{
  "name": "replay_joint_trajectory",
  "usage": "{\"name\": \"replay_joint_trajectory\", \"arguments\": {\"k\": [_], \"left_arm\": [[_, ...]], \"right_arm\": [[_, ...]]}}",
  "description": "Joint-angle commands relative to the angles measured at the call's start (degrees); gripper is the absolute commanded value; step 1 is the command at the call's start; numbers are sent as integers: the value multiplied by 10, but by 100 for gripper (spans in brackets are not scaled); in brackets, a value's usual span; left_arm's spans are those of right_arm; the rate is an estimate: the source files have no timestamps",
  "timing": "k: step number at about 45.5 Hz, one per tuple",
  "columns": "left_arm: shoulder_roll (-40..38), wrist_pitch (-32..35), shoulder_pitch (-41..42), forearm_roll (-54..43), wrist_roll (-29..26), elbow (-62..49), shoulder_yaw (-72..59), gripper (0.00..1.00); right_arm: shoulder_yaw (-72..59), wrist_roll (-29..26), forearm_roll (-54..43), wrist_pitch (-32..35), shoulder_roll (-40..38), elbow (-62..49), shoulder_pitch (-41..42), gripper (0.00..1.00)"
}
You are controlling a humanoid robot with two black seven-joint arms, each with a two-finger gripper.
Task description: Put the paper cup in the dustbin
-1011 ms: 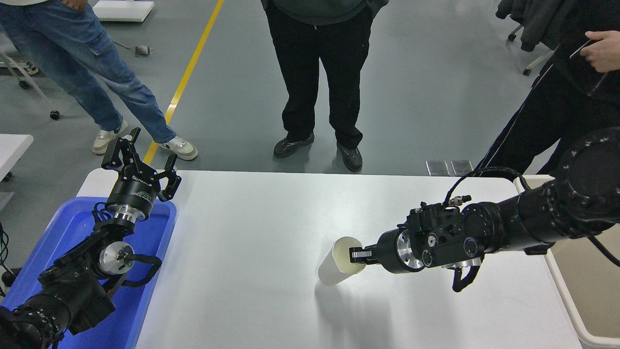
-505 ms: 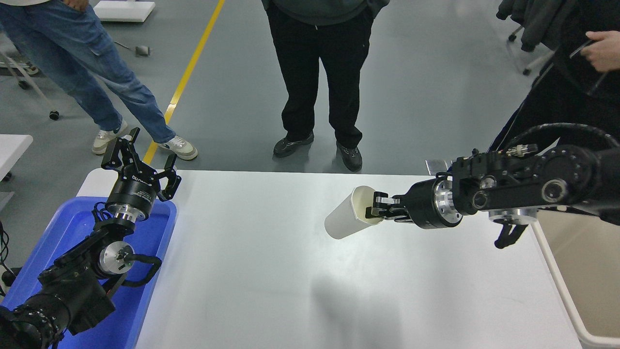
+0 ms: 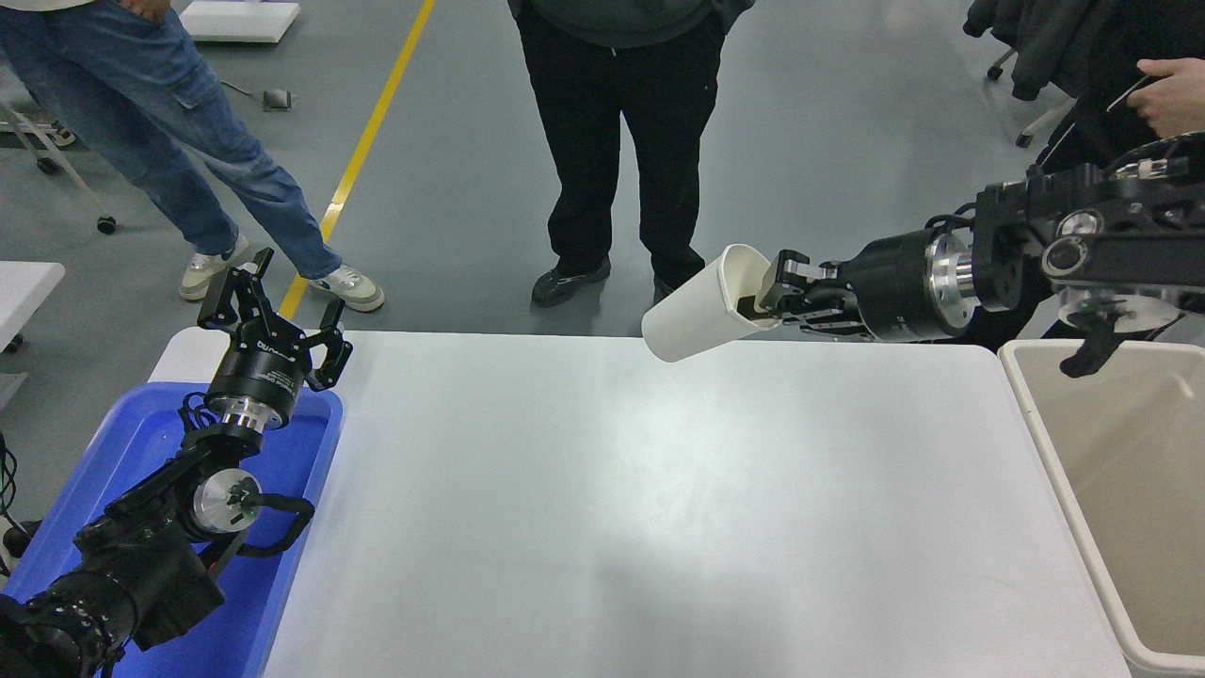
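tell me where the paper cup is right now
In the head view the paper cup hangs tilted above the table's far edge, right of centre, pinched at its rim by the right gripper, left of the dustbin.

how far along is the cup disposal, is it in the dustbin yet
Not yet. Done: the right gripper is shut on the paper cup by its rim, holding it clear above the table. Left: carrying it over the beige dustbin at the right and releasing. Left gripper is parked over the blue bin.
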Motion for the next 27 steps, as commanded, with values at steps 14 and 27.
{"name": "replay_joint_trajectory", "arguments": {"k": [14, 27], "left_arm": [[0, 0, 0, 0, 0, 0, 0, 100], [0, 0, 0, 0, 0, 0, 0, 100]], "right_arm": [[-32, 1, -2, 12, -71, -168, -66, 0], [-23, 1, 1, 35, -121, -330, -164, 0]]}}
